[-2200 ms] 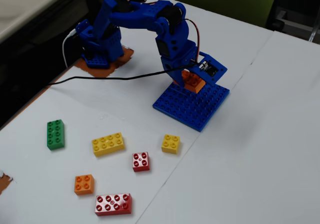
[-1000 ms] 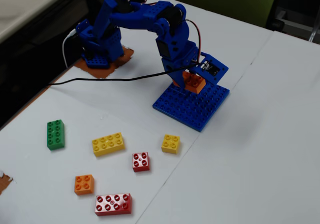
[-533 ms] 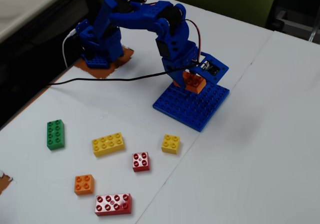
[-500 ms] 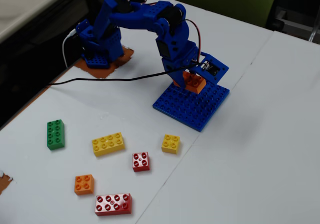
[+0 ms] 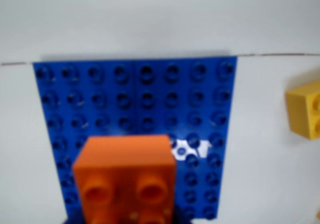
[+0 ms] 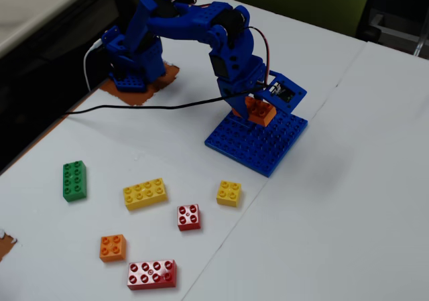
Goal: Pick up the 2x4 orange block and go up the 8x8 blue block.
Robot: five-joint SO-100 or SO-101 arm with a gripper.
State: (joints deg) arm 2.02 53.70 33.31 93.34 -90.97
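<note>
Wrist view: orange rectangular plastic 2x4 brick point(image 5: 125, 176) sits clamped in the pincer point(image 6: 260, 106), over the large flat blue studded plate point(image 6: 258, 140); contact with the plate cannot be confirmed. Judged light, rigid, smooth-sided and hard to damage; best taken across its long flat sides. No brand, label or legible writing seen. Yellow square brick point(image 5: 305, 109) lies right on the white surface point(image 6: 348, 200).

No text, label, brand, number or sign can be read in either view. The brick studs are too blurred or small to show any lettering.
</note>
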